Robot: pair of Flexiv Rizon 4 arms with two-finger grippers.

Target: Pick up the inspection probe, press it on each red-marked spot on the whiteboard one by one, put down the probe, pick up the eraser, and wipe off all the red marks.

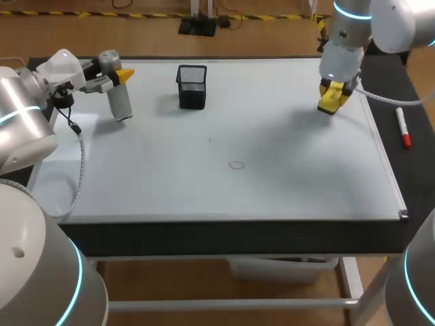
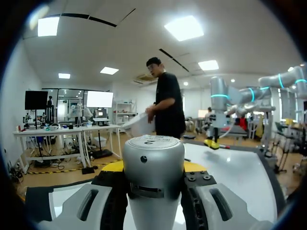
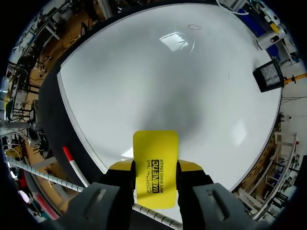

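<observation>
One faint red ring (image 1: 236, 164) is seen on the whiteboard (image 1: 292, 190), near its middle. The yellow eraser (image 3: 155, 167) is pinched in the right gripper (image 1: 334, 92) above the far right corner; the probe (image 1: 121, 103) is clamped in the left gripper (image 1: 114, 75) at the far left. The yellow eraser should be laid flat on the red ring and swept firmly across.

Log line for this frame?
left gripper: shut on probe, whiteboard left | right gripper: shut on eraser, far-right | marks: one faint ring mid-board
</observation>
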